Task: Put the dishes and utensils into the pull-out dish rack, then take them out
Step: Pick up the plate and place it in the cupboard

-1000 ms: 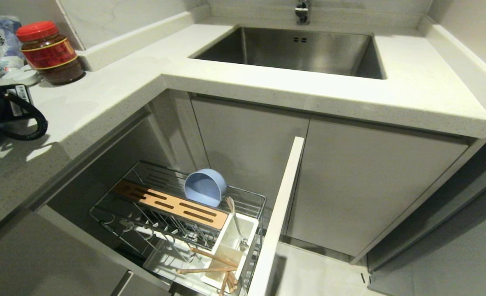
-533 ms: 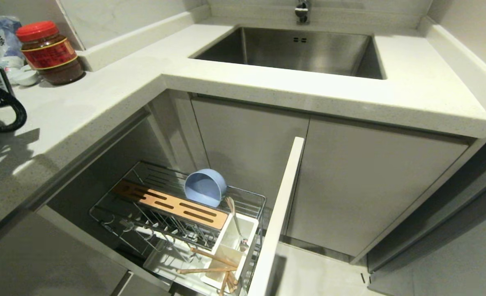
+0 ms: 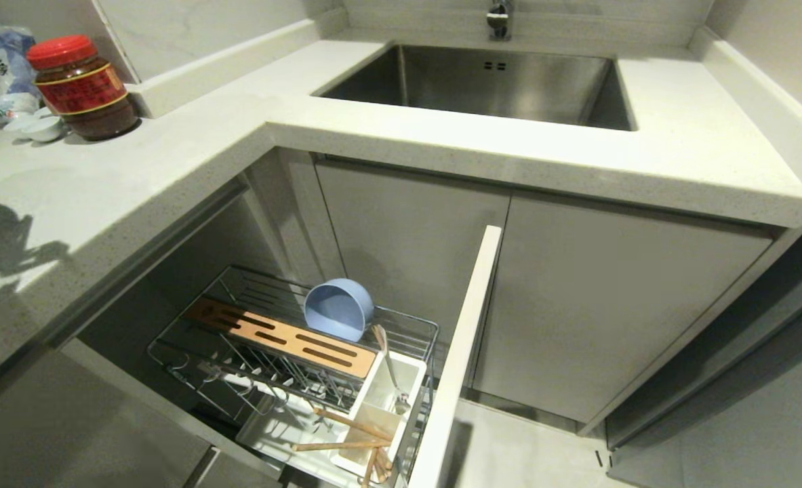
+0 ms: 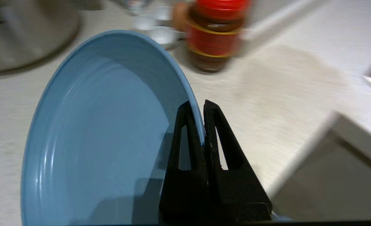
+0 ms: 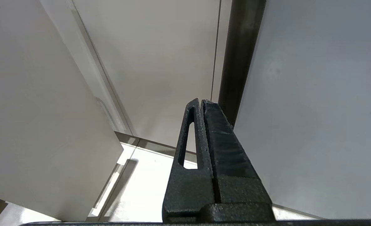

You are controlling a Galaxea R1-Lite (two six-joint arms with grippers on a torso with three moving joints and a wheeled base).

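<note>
Left gripper [image 4: 196,105] is clamped on the rim of the light blue plate [image 4: 103,141], one finger each side of the edge. Plate is held above the countertop [image 4: 267,94], tilted, hollow face toward the wrist cam; its long axis runs away from the fingers toward the red-lidded jar [image 4: 216,34] and the small white dishes [image 4: 163,31] beyond it.

Head view: pull-out rack [image 3: 292,339] stands open under the counter. Blue bowl [image 3: 338,308] sits on its side at the rack's back, mouth facing the camera. Spoon [image 3: 388,362] stands upright in the white utensil box [image 3: 380,407], handle up. Chopsticks [image 3: 346,434] lie slanted across the box's nearer part.

Vs 1 s ago: left arm showed at the head view's left edge over the counter; now it's gone from that view, only its shadow left. Rack contents unchanged.

Right gripper [image 5: 201,102] is pressed closed, empty, parked beside cabinet panels.
</note>
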